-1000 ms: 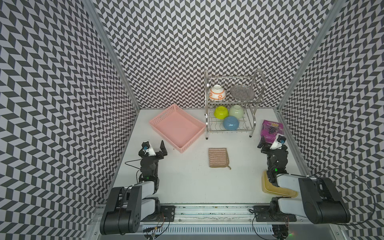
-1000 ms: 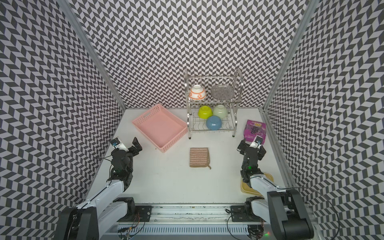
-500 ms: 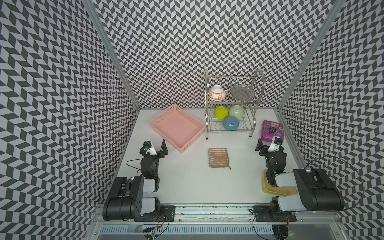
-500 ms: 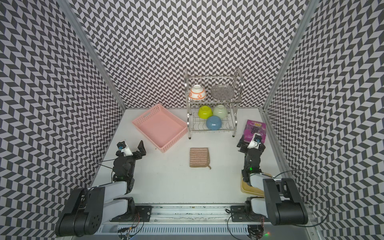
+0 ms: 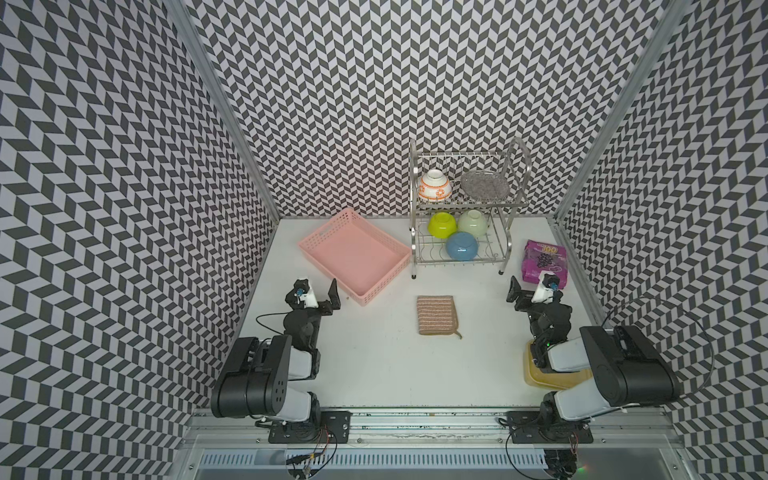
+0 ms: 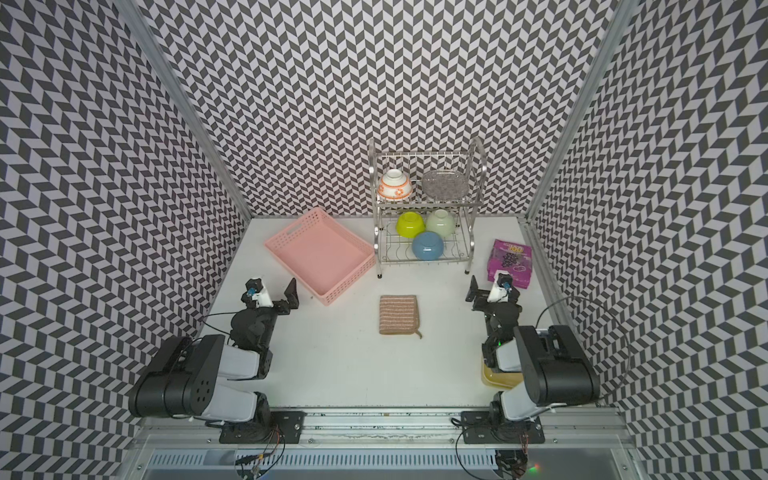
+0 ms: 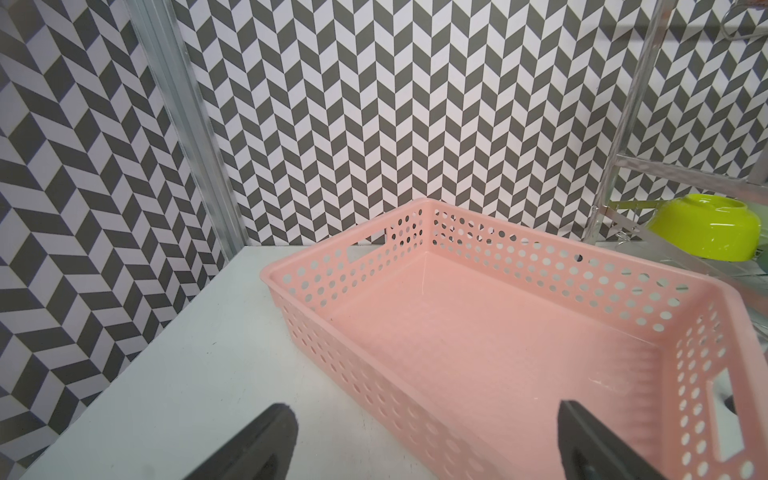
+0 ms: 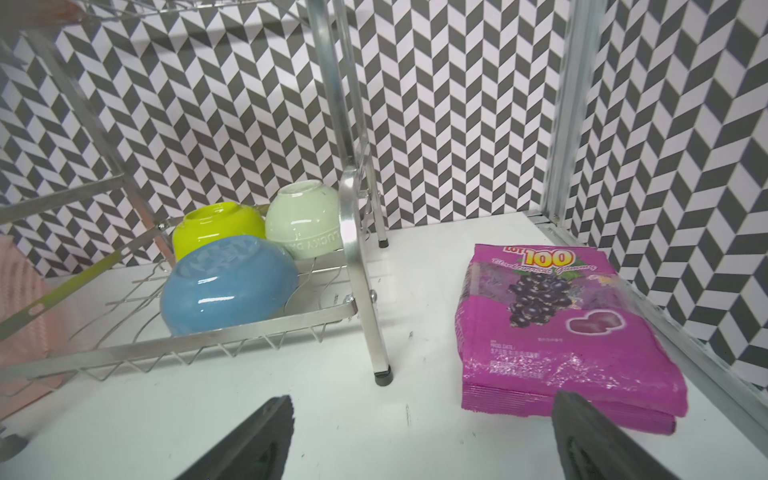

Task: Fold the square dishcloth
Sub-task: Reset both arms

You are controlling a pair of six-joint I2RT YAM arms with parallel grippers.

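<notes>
On the white tabletop (image 5: 374,374), the black left gripper (image 5: 316,289) and right gripper (image 5: 533,287) stood wide open, empty. The striped brownish-pink square dishcloth (image 5: 435,314) lay between them, untouched. Recommended: pinch matching tan-edged corners, align edges before releasing.

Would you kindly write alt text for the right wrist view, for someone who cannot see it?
A purple candy bag lies on the table beside a rack holding an upturned blue bowl, lime bowl and pale green bowl; the open right claw shows in front.

Brown-cream striped dishcloth (image 5: 435,314), pink basket (image 5: 356,256), purple packet (image 5: 543,261)
</notes>
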